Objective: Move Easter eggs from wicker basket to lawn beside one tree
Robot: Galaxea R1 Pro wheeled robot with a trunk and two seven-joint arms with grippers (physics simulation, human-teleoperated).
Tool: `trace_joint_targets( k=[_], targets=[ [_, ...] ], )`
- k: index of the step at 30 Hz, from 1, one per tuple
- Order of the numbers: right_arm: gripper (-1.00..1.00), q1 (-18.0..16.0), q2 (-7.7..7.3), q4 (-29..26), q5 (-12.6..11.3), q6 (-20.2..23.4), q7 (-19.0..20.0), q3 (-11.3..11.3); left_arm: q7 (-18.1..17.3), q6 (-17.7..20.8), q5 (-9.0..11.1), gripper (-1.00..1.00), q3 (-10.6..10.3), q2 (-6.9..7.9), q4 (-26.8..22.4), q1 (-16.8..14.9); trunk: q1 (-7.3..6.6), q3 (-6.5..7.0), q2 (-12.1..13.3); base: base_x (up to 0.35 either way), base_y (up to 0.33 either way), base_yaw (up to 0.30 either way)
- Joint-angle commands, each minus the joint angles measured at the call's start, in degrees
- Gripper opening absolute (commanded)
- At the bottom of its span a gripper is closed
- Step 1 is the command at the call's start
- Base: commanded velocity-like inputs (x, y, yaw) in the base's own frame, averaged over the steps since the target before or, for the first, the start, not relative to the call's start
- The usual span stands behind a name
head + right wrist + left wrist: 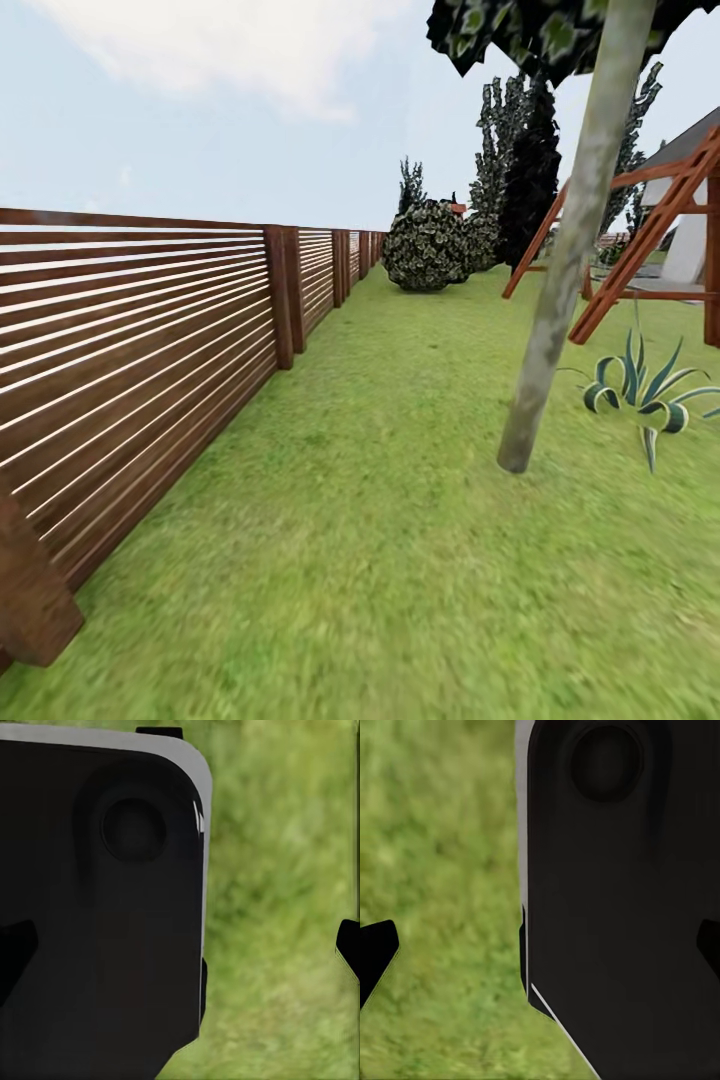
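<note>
The Easter eggs and the wicker basket are out of view. Green mottled lawn [380, 560] stretches ahead of me. A tree [560, 300] with a slender pale trunk rises from the grass at the right, its dark crown at the top edge. In the left wrist view my left gripper [540, 956] is open, its dark fingertips [375, 952] far apart with nothing between them. In the right wrist view my right gripper [180, 952] is open too, its fingertips [349, 945] wide apart. Behind each gripper I see a black part of my body and blurred grass.
A brown slatted fence [130, 340] runs along the left, with a post [30, 590] close at the lower left. A round bush [428, 245] stands far ahead. A wooden swing frame [650, 230] and a spiky striped plant [640, 390] lie right of the tree.
</note>
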Motion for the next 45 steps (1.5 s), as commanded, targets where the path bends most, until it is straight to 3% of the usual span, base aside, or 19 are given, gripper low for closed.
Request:
trace_joint_targets(
  k=[1, 45],
  targets=[
    [1.00, -0.07, 0.01, 0.10, 0.02, 0.05, -0.05, 0.03, 0.03, 0.01, 0.01, 1.00, 0.01, 0.02, -0.04, 0.01, 0.03, -0.04, -0.02, 0.330, 0.000, -0.001],
    [1.00, -0.07, -0.07, 0.10, 0.01, 0.00, -0.09, 0.03, 0.03, 0.01, 0.01, 1.00, 0.01, 0.01, -0.04, 0.01, 0.03, -0.04, -0.02, 0.330, 0.000, 0.000]
  ],
)
